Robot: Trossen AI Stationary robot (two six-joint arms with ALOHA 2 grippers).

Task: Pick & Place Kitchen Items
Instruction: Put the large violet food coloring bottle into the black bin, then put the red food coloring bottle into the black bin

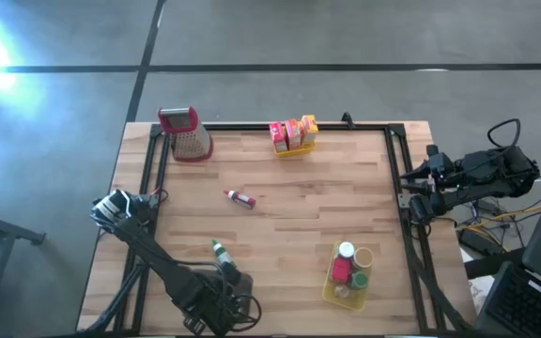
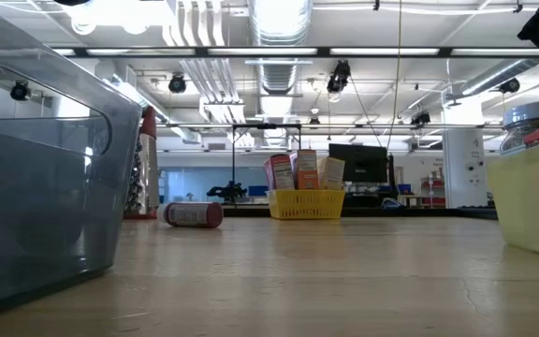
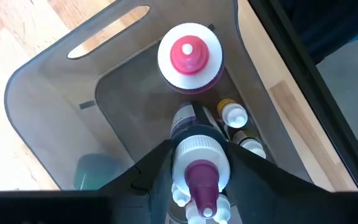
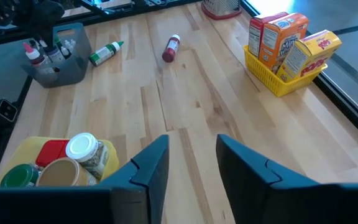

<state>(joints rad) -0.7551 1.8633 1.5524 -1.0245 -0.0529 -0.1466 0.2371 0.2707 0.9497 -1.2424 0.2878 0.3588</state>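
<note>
1. The left pincer (image 3: 194,186) hung inside the grey tray (image 3: 48,93) at the lower left of the table (image 1: 289,197) in the high view.
2. Its fingers (image 3: 148,171) sat on both sides of a small bottle with a purple cap (image 3: 199,165), gripping it.
3. More little bottles stood in the tray, one with a pink cap (image 3: 189,55) and one with a yellow top (image 3: 234,115).
4. The right pincer (image 4: 191,165) waited off the right edge of the table, with its fingers apart and nothing between them.
5. A small red bottle (image 1: 240,198) lay on its side near the middle of the table.
6. A green bottle (image 1: 221,250) lay lower down in the high view, close to the left arm.
7. A yellow basket (image 1: 294,150) at the top middle held orange, yellow and red boxes (image 1: 293,132).
8. Another yellow basket (image 1: 331,291) at the lower right held little jars (image 1: 357,258) and a red block (image 1: 342,270).
9. A metal grater (image 1: 184,132) with a red handle stood at the upper left.
</note>
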